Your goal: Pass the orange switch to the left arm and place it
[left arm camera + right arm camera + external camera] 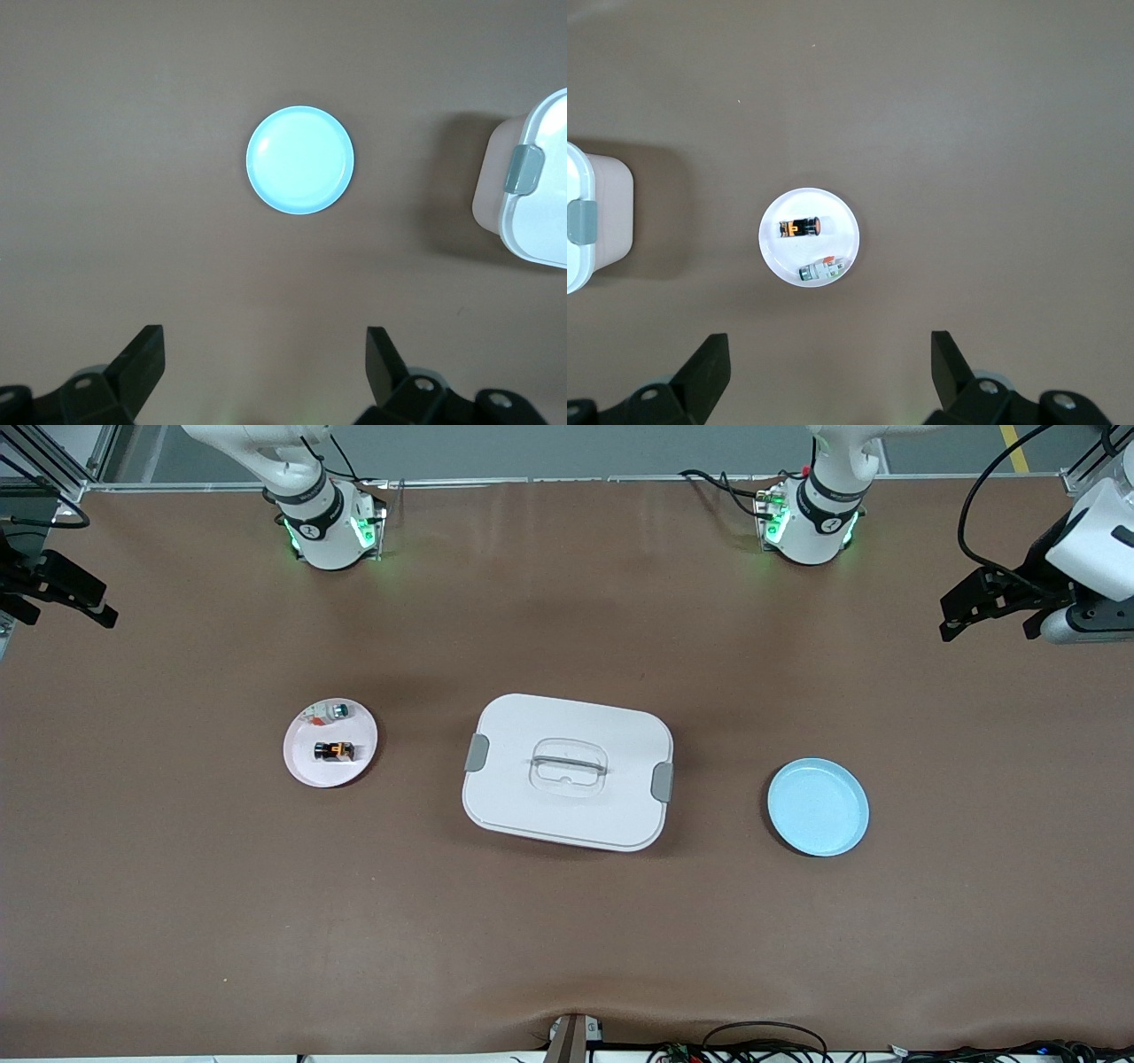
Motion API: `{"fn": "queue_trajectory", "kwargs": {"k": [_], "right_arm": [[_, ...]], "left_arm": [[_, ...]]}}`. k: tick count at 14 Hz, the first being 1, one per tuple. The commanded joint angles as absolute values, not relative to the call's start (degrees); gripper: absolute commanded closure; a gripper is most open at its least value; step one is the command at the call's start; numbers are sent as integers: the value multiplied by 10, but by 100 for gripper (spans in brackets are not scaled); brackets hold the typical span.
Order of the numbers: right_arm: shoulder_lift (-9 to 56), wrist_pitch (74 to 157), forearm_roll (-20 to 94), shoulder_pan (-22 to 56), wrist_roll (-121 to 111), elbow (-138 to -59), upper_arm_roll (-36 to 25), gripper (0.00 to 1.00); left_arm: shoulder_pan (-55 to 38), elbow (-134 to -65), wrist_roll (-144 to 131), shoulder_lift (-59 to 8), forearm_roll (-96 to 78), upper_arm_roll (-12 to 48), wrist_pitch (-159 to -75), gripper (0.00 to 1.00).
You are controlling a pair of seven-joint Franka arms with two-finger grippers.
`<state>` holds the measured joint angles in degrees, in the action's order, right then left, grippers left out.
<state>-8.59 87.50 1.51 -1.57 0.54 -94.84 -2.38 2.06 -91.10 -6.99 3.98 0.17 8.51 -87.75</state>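
The orange switch [334,751] is a tiny black cylinder with an orange band. It lies on its side on a pink plate [301,766] toward the right arm's end of the table, and it also shows in the right wrist view [800,227]. The white box [532,726] with grey latches stands mid-table between the two plates. My right gripper [71,607] hangs open and empty high over the right arm's end of the table [830,359]. My left gripper [988,624] hangs open and empty high over the left arm's end [266,354].
A small white-and-green part [335,710] lies on the pink plate beside the switch. An empty blue plate [818,807] sits toward the left arm's end, beside the box. Cables lie along the table edge nearest the front camera.
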Motion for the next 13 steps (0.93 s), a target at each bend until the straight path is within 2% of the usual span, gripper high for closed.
{"fn": "queue_trajectory", "kwargs": {"k": [1,13], "right_arm": [[-100,878,23,-17,11,-961,-25,0],[-97,881,22,-19,13,-955,-25,0]], "left_arm": [[20,-895,-62,33,1,86,-868,0],[20,-892,-60,25,1,86,-868,0]]}}
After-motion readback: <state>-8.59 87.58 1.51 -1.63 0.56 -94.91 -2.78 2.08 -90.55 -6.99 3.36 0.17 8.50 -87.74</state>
